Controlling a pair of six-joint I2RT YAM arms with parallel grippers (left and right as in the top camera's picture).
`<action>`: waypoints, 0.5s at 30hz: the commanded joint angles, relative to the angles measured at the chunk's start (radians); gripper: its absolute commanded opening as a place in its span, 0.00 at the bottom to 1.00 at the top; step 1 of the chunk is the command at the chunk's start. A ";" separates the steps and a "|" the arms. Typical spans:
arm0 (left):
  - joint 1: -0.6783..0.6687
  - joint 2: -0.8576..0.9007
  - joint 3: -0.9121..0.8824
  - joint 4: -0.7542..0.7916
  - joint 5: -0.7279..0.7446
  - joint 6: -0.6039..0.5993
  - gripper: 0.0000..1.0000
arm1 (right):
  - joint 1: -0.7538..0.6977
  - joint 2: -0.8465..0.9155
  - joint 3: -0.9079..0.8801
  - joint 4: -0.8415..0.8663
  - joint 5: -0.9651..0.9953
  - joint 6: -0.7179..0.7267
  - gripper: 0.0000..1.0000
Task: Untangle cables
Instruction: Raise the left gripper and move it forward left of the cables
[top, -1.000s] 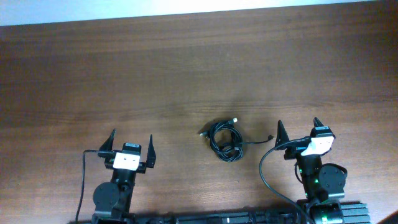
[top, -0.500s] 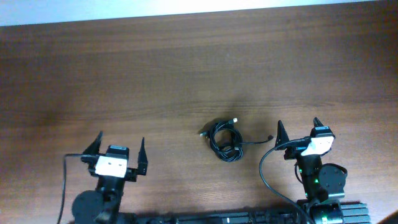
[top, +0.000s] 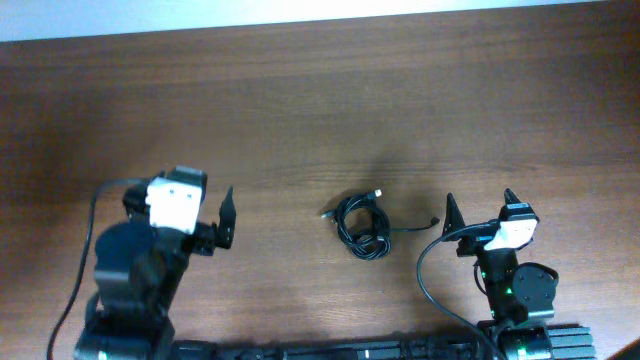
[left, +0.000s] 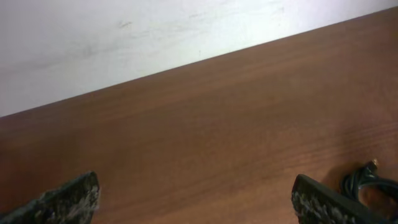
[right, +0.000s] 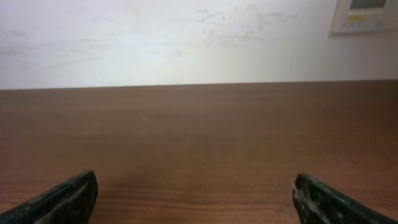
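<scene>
two spread wide, gripping nothing: left claw (left: 196, 198) well left of knotted cables (top: 362, 227) on worktop (top: 300, 100), right claw (top: 479, 203) near their right.

Red-brown wood, black cords, black-and-white grippers.

The table (top: 300, 100) is reddish brown with fine horizontal grain, and looks darker towards 9 o'clock in the overhead view. The cables (top: 363, 227) are black, with a pale tip at 12 o'clock that may be a silver plug. The left gripper (top: 180, 205) and right gripper (top: 480, 208) are black, each with a white block. Their fingers (left: 68, 200) are black flecked with grey. A green light (top: 507, 292) shows at 5 o'clock. The wall (right: 186, 37) is off-white with faint grey scuffs, and a cream panel (right: 367, 12) shows at 1 o'clock.
</scene>
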 joint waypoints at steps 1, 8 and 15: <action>0.006 0.153 0.121 -0.054 0.015 -0.012 0.99 | -0.006 -0.007 -0.005 -0.006 0.009 0.007 0.99; 0.006 0.393 0.302 -0.136 0.023 -0.012 0.99 | -0.006 -0.007 -0.005 -0.006 0.009 0.007 0.99; 0.006 0.571 0.419 -0.164 0.076 0.046 0.99 | -0.006 -0.007 -0.005 -0.006 0.009 0.007 0.99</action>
